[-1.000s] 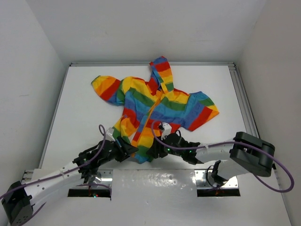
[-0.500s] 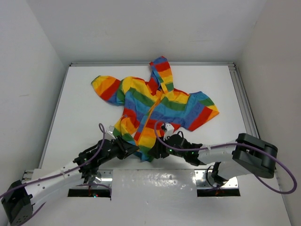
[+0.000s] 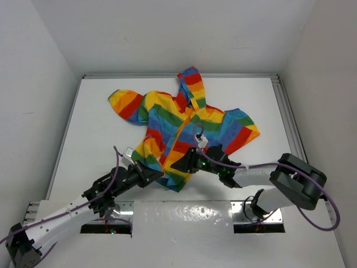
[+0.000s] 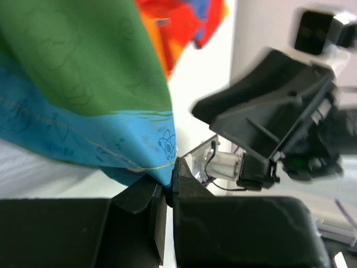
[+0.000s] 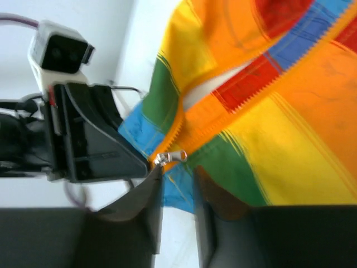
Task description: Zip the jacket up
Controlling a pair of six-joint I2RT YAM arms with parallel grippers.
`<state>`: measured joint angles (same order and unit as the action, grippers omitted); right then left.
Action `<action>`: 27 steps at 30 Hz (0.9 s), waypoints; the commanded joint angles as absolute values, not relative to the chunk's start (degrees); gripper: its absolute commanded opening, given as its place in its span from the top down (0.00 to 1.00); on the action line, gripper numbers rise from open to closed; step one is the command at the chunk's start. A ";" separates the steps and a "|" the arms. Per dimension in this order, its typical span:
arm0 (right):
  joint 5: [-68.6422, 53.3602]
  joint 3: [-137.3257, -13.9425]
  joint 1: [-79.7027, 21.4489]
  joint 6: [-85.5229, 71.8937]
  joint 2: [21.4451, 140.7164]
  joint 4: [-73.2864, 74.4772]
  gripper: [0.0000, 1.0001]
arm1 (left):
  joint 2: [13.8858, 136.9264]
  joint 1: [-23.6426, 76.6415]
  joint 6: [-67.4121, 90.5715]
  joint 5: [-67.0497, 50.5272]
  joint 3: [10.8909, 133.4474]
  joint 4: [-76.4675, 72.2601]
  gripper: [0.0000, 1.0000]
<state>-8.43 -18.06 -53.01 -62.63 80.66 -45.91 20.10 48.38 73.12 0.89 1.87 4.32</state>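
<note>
We judged the zipping barely begun. The hooded rainbow-striped fabric jacket point(image 3: 178, 120) lay mid white counter point(image 3: 95, 145), hem toward the near edge. Our left tool point(image 4: 170, 174) clamped the blue hem corner. Our right tool point(image 5: 177, 171), narrowly parted, was just short of the small silver zipper pull point(image 5: 170, 157). Next we needed a firm pinch, then a pull hoodward.

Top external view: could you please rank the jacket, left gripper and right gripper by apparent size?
1. The jacket, clearly largest.
2. The left gripper and right gripper look alike; no ranking.
</note>
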 commanded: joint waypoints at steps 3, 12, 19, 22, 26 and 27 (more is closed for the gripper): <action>-19.42 -18.81 -51.50 -69.61 83.32 -62.21 0.62 | 15.65 48.60 62.85 0.26 -13.62 -8.60 1.00; -21.10 -19.95 -51.50 -66.45 77.19 -60.13 0.57 | 15.12 48.60 57.66 -4.30 -13.71 -16.96 1.00; -21.62 -22.15 -51.42 -63.46 77.69 -56.78 0.49 | 13.98 48.60 56.78 -7.46 -13.80 -18.63 1.00; -22.85 -24.34 -51.42 -62.76 79.10 -56.08 0.49 | 13.89 48.60 56.43 -8.09 -13.89 -18.99 1.00; -25.48 -26.98 -51.33 -64.07 81.03 -56.86 0.49 | 13.98 48.60 56.51 -8.88 -13.80 -19.51 1.00; -25.75 -26.72 -51.42 -64.68 81.38 -58.08 0.49 | 13.80 48.60 56.77 -8.88 -13.71 -19.42 1.00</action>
